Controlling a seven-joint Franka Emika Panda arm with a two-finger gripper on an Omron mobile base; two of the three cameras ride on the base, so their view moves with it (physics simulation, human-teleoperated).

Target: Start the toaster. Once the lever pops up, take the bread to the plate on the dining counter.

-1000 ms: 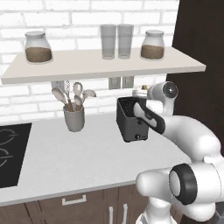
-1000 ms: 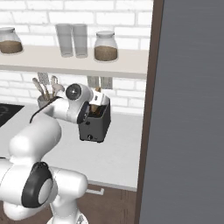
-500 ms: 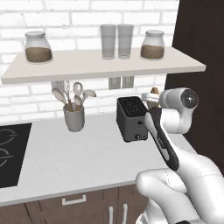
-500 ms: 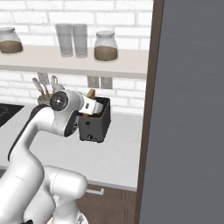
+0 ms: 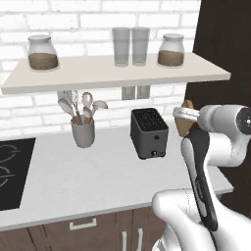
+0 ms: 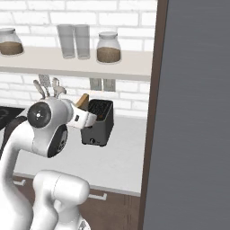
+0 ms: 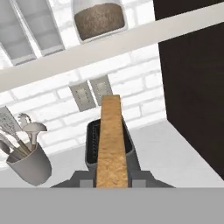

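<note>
The bread [image 5: 187, 123], a tan slice with a brown crust, is held in the air just right of the toaster [image 5: 149, 133], and my gripper [image 5: 184, 116] is shut on it. From the other side, the bread [image 6: 82, 100] sticks up from the gripper [image 6: 84, 108] left of the toaster [image 6: 99, 120]. The hand view looks along the slice [image 7: 112, 140] edge-on between the gripper [image 7: 112, 180] tips, with the dark toaster [image 7: 92, 151] behind and below it. Both toaster slots look empty. The plate and the dining counter are out of view.
A grey utensil cup [image 5: 82, 133] stands left of the toaster on the pale worktop [image 5: 88, 181]. Above runs a shelf [image 5: 112, 71] with jars and glasses. A dark tall cabinet [image 5: 223, 44] closes the right side. A black hob [image 5: 10, 171] lies far left.
The hand was over the toaster; it has since swung right and toward the front, carrying the bread clear of the slots. The toaster has stayed put.
</note>
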